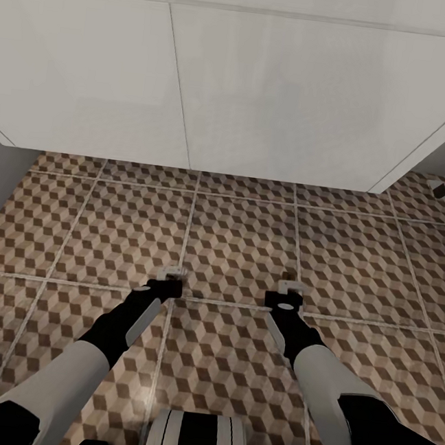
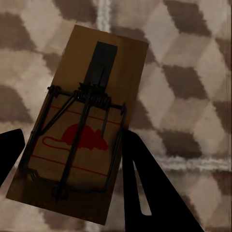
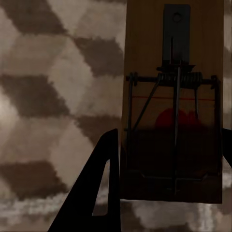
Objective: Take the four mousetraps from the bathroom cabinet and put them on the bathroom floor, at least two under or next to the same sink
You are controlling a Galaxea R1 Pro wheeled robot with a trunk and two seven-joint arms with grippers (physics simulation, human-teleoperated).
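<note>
Two traps held low over the tiled floor, before a white vanity.
Left end effector clamped on a trap; right end effector clamped on another trap, each board between dark fingers, above cube-pattern tiles.

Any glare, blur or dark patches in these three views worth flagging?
Head view: sharp, with a soft pale sheen on the bathroom floor near the left arm. Left wrist view: tiles blurred and blocky, mousetrap darker at its lower end, tool fingers pure black silhouettes. Right wrist view: tiles similarly blurred, the lower part of its mousetrap in shadow.
</note>
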